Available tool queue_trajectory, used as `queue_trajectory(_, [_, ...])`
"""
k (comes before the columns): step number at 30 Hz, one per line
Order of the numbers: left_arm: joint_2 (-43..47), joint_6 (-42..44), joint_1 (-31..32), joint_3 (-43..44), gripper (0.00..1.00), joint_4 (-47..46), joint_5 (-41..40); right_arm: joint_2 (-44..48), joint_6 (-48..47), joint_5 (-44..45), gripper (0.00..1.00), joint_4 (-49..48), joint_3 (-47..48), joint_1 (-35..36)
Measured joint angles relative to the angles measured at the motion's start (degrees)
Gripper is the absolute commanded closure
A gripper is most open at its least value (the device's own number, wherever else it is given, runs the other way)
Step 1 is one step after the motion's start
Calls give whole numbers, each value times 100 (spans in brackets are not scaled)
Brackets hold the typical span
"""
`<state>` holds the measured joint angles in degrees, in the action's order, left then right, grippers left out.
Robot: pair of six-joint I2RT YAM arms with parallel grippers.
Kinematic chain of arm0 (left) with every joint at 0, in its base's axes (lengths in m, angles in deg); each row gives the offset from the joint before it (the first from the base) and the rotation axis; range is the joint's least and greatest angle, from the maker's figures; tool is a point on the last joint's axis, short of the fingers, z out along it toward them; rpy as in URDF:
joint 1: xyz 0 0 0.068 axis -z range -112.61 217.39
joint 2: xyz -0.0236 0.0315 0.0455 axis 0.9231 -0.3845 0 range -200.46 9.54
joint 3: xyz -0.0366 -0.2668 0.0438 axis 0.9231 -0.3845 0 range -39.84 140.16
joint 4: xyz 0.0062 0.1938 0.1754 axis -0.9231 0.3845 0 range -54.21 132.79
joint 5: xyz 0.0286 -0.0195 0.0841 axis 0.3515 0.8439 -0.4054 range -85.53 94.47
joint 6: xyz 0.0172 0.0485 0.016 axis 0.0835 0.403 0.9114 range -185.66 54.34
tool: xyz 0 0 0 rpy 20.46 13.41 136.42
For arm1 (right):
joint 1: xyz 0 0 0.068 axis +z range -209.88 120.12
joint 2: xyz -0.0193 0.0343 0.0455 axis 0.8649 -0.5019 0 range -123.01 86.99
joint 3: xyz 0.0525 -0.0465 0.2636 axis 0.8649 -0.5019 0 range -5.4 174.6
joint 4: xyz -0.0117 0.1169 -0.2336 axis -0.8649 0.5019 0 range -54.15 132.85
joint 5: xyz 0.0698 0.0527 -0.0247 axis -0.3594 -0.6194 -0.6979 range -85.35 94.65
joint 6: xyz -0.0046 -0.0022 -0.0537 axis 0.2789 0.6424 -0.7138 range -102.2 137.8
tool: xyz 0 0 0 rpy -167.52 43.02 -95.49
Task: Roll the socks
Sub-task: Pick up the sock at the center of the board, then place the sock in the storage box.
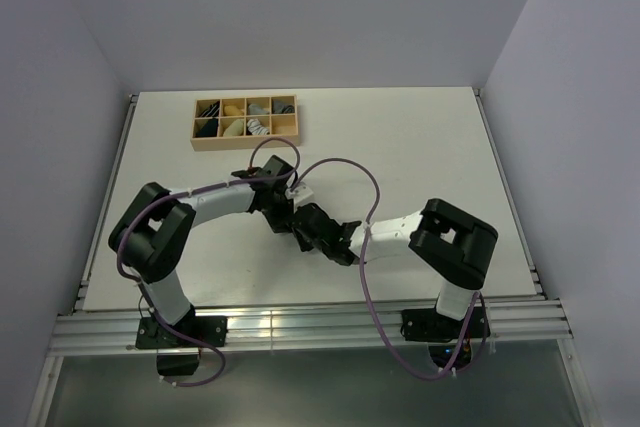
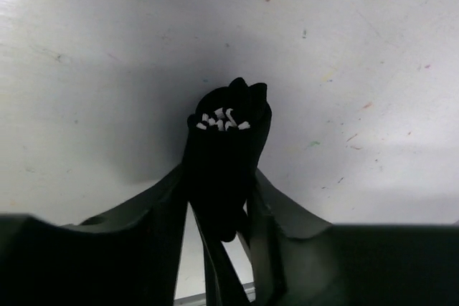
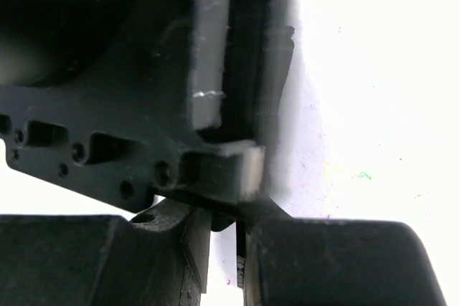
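Observation:
In the left wrist view the socks (image 2: 228,102) show as one upright black bundle with small white marks at its top, standing on the white table; I cannot make out a white sock. My left gripper (image 2: 221,177) has a finger pressed against each side of the bundle. In the top view both grippers meet mid-table, left gripper (image 1: 289,220) and right gripper (image 1: 307,233), and hide the socks. In the right wrist view my right gripper (image 3: 226,231) sits close under the left gripper's body (image 3: 143,105). A narrow gap shows between its fingers, with a dark lump at the tips.
A wooden divided box (image 1: 245,144) with several sock rolls stands at the back left of the white table (image 1: 420,147). Purple cables loop over both arms near the middle. Walls close in the table on three sides.

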<state>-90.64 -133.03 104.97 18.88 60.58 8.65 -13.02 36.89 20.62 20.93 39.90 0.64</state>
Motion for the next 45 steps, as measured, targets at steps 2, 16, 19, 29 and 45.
queue_trajectory(2, [-28, -9, 0, -7, 79, 28, -24, 15, 50, -31, 100, -9, -17, -26])
queue_trajectory(16, [-59, 332, 149, 356, 100, 343, -435, 2096, 105, -313, 41, 859, -658, -76])
queue_trajectory(19, [-70, 627, 50, 826, 100, 647, -931, 2953, 107, -258, 36, 1014, -643, -79])
queue_trajectory(29, [-334, 2588, -319, 2841, 100, 841, -1698, 4269, 297, 286, 1, 2286, -511, -382])
queue_trajectory(45, [-1576, 6673, -1429, 4118, 100, -1051, -608, 5272, 361, 1368, 0, 3832, 566, -1572])
